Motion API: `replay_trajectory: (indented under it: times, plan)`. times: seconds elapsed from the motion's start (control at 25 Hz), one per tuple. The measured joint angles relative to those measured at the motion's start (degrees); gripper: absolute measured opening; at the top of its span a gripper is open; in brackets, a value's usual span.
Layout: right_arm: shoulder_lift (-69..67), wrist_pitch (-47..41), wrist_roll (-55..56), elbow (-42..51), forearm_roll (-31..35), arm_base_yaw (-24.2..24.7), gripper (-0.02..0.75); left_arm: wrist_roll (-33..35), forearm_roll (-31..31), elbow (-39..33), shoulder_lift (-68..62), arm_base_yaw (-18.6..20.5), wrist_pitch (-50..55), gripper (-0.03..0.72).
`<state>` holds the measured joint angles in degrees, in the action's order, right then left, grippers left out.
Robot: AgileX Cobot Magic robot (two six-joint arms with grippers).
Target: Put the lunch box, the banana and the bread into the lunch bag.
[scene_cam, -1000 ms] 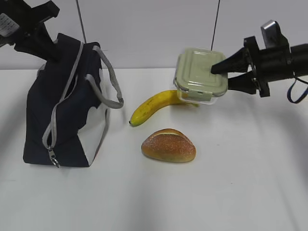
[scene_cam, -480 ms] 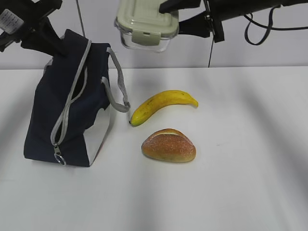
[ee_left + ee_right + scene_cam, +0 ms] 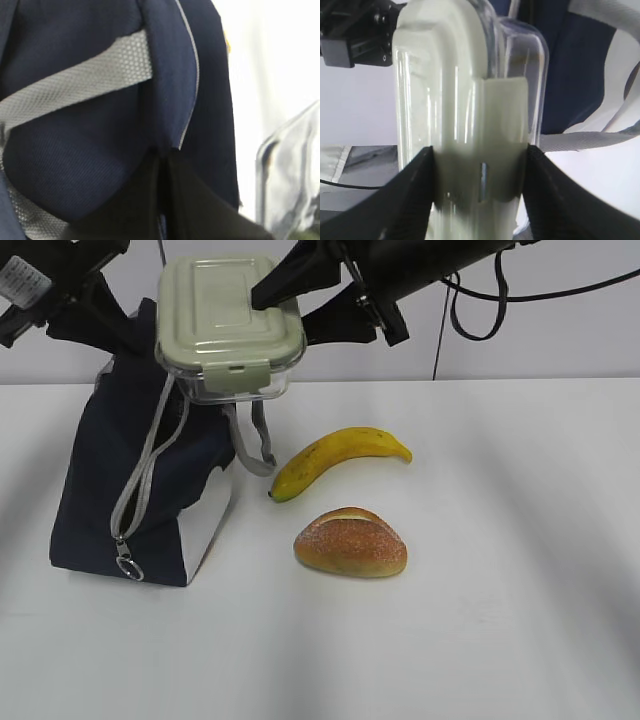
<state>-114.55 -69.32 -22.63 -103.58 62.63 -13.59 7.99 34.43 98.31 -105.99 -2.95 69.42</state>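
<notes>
The lunch box (image 3: 230, 325), clear with a sage-green lid, hangs in the air just over the top of the navy lunch bag (image 3: 130, 490). My right gripper (image 3: 283, 318) is shut on its right end; in the right wrist view the fingers clamp the lunch box (image 3: 465, 100) by lid and base. My left gripper (image 3: 110, 325) pinches the bag's upper rear edge; the left wrist view shows it (image 3: 162, 160) shut on navy bag fabric (image 3: 75, 160). The banana (image 3: 340, 455) and the bread (image 3: 350, 542) lie on the table right of the bag.
The bag's grey zipper hangs open, its ring pull (image 3: 128, 565) low at the front. A grey handle (image 3: 250, 445) droops toward the banana. A thin dark pole (image 3: 437, 335) stands behind the white table (image 3: 480, 640).
My right gripper has carried the lunch box up and far to the left, from above the banana to over the bag. The left gripper has kept hold of the bag, which stands slightly more upright.
</notes>
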Motion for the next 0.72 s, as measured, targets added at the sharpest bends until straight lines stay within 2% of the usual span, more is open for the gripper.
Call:
replay_trajectory:
  times: [0.16, 0.4, 0.72]
  plan:
    - [-1.3, -0.5, 0.5, -0.2, -0.1, -1.7, 0.386, 0.1, 0.5, 0.0, 0.0, 0.0, 0.1, 0.001]
    - [-5.1, 4.2, 1.4, -0.3, -2.1, -2.3, 0.386, 0.1, 0.8, 0.0, 0.0, 0.0, 0.5, 0.001]
    - [-6.7, 10.2, 6.0, -0.3, -8.4, -2.6, 0.386, 0.1, 2.2, 0.0, 0.0, 0.0, 0.6, 0.001]
